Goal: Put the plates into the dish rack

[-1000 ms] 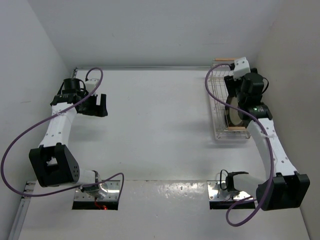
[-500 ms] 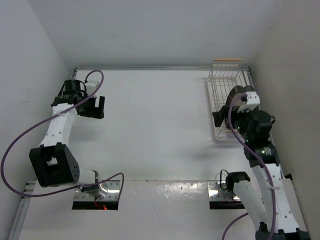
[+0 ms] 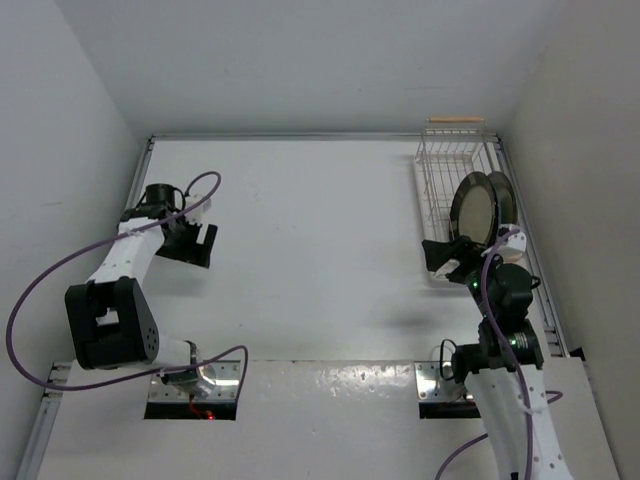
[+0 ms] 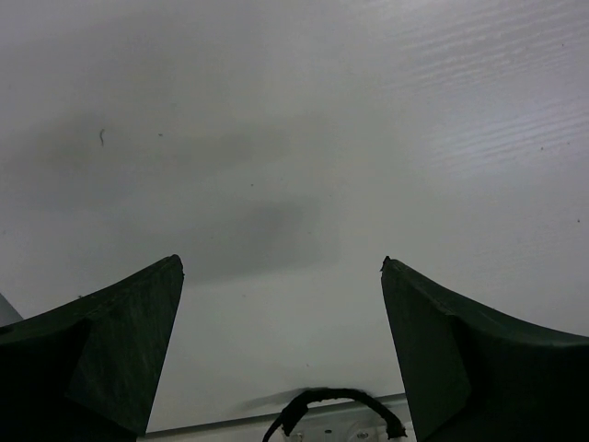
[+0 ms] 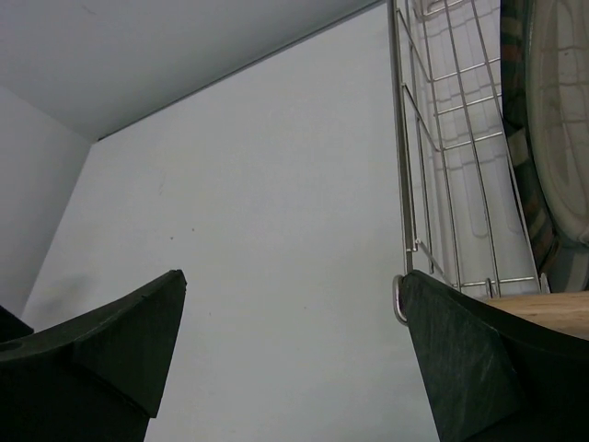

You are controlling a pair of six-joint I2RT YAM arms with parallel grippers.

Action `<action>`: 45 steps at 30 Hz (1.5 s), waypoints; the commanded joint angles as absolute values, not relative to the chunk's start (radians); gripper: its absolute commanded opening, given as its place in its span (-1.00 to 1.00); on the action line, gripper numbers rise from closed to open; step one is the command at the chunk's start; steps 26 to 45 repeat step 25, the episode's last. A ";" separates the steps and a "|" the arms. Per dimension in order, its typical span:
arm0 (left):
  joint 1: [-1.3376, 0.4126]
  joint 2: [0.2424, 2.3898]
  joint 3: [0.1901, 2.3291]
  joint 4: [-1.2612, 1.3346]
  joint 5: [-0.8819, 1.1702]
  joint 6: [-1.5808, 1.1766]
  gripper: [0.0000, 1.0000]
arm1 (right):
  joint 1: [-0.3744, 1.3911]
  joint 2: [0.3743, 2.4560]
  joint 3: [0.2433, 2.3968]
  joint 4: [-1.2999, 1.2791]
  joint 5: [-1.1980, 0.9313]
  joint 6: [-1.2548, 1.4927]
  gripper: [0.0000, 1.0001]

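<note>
Right claw (image 3: 442, 258) stands with its jaws wide apart and nothing between them; from its own camera (image 5: 290, 276) I see only bare tabletop in the gap. It hangs just off the 6 o'clock end of the dish rack, a little to the 7 o'clock side of the plates and not touching them.

From above, the plates (image 3: 478, 210) stand on edge inside the dish rack (image 3: 432, 172), in its nearer half, leaning slightly. I can make out a cream face with a dark rim in front and a second dark edge close behind it at 2 o'clock; I cannot tell whether a third is there. On the right wrist view, a cream plate face (image 5: 561, 110) with a dark, mottled rim shows behind the wires.

That rack sits at about 2 o'clock on the tabletop (image 3: 320, 250), close to the right wall, its long side running from 12 to 6. One wooden handle (image 3: 455, 120) caps the 12 o'clock end; the other (image 5: 543, 308) shows at the near end in the right wrist view.

Left claw (image 3: 192, 240) is well apart from all this, at 9 o'clock on the tabletop, jaws spread and empty (image 4: 281, 267) over bare surface. A purple cable (image 3: 45, 280) loops along the left arm.
</note>
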State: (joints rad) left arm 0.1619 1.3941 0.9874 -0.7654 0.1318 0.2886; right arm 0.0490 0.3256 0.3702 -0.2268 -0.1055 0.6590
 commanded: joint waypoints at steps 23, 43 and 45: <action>0.141 1.373 0.992 -0.765 0.158 0.291 0.86 | 0.057 0.259 0.417 -0.617 -0.161 0.574 1.00; 0.141 1.373 0.992 -0.765 0.158 0.291 0.86 | 0.055 0.268 0.422 -0.615 -0.156 0.581 1.00; 0.141 1.373 0.992 -0.765 0.158 0.291 0.86 | 0.055 0.268 0.422 -0.615 -0.156 0.581 1.00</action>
